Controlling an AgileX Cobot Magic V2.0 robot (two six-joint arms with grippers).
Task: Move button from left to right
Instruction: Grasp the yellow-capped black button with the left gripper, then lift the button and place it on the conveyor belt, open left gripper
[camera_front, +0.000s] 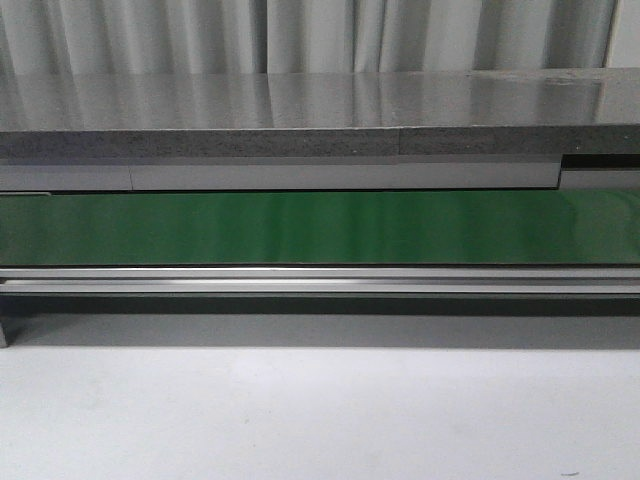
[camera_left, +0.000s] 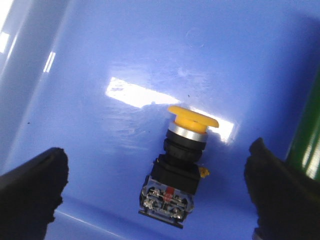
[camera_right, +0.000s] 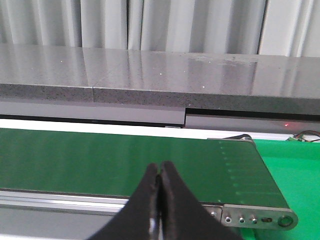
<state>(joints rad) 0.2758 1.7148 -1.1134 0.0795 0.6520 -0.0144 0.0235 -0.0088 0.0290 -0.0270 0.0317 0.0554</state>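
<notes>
The button (camera_left: 176, 167), with a round yellow cap, a silver ring and a black boxy body, lies on its side on the floor of a blue bin (camera_left: 150, 55) in the left wrist view. My left gripper (camera_left: 157, 187) is open, its two black fingers (camera_left: 30, 195) wide apart on either side of the button and not touching it. My right gripper (camera_right: 160, 172) is shut and empty, its tips held in front of the green conveyor belt (camera_right: 110, 160). Neither gripper nor the button shows in the front view.
The green conveyor belt (camera_front: 320, 228) runs across the front view with a metal rail (camera_front: 320, 280) along its near side and a grey stone counter (camera_front: 320, 105) behind it. The belt's end roller and bolts (camera_right: 255, 217) show in the right wrist view. A white tabletop (camera_front: 320, 415) lies nearest.
</notes>
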